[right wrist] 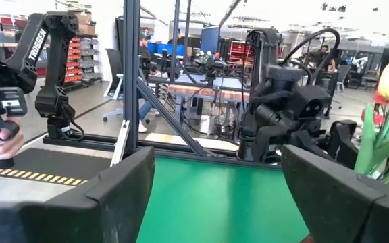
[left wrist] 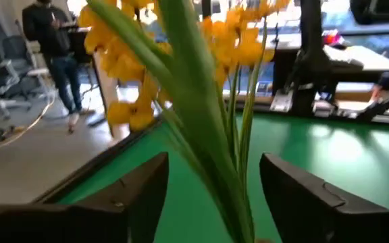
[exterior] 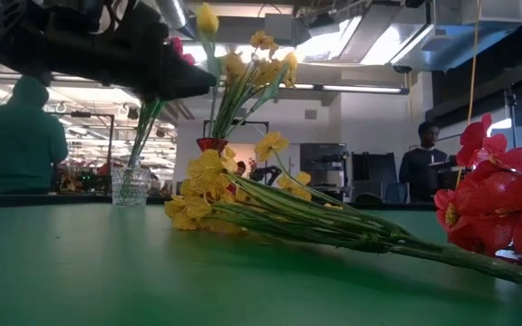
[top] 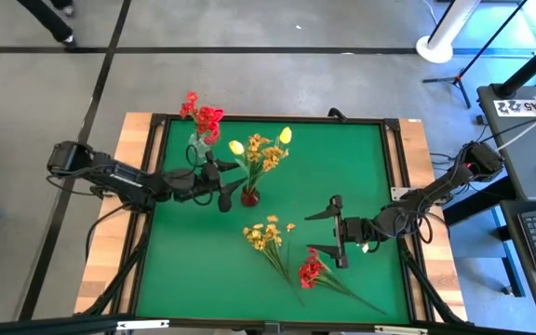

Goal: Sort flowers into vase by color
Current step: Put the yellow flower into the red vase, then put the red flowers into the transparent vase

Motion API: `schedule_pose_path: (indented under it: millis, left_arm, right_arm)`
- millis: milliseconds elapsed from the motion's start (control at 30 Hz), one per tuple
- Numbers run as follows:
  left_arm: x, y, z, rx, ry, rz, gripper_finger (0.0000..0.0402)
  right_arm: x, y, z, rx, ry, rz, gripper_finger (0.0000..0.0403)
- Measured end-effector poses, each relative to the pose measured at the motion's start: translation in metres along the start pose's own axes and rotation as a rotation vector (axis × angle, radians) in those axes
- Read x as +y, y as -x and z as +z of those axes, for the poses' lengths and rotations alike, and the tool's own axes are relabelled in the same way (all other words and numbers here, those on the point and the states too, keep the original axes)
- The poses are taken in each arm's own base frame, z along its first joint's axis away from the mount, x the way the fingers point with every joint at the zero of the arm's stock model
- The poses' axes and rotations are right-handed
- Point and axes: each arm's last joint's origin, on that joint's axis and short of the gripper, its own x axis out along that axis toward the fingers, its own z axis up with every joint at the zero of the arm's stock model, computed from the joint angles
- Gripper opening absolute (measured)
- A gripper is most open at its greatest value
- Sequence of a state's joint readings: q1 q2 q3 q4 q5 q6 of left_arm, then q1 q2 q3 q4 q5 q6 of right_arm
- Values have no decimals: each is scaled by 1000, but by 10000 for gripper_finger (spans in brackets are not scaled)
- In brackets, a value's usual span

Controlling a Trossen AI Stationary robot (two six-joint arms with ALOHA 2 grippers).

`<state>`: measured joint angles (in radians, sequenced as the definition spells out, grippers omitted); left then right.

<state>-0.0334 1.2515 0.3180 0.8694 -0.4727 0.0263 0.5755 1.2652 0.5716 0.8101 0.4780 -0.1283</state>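
A small red vase (top: 249, 196) holds yellow flowers (top: 263, 154), tulip buds and a spray. A clear glass vase (top: 198, 147) holds red flowers (top: 205, 119). A loose yellow spray (top: 266, 234) and a loose red spray (top: 311, 271) lie flat on the green mat, stems pointing to the near right. My left gripper (top: 226, 184) is open just left of the red vase. In its wrist view the yellow flowers' green stems (left wrist: 208, 121) stand between its fingers (left wrist: 140, 196). My right gripper (top: 326, 234) is open, right of the loose sprays.
The mat (top: 194, 279) is framed by a black rail with wooden edges. In the low view the yellow spray (exterior: 208, 195) lies in front of both vases, and the red spray (exterior: 497, 199) is at the right. People stand in the room behind the table.
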Motion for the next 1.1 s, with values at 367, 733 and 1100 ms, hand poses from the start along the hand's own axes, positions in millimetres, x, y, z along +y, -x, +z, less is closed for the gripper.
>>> schedule_pose_path:
  millis: [367,733,1100]
  left_arm:
    - [-11,44,9,121,-66,77,247]
    - [-18,87,12,185,108,-36,247]
    - [-38,114,3,316,242,-266,247]
  right_arm:
    - [-1,1,-16,162,-159,-77,319]
    - [10,-20,-5,626,-198,-147,319]
    - [57,-47,-45,1269,-459,-97,319]
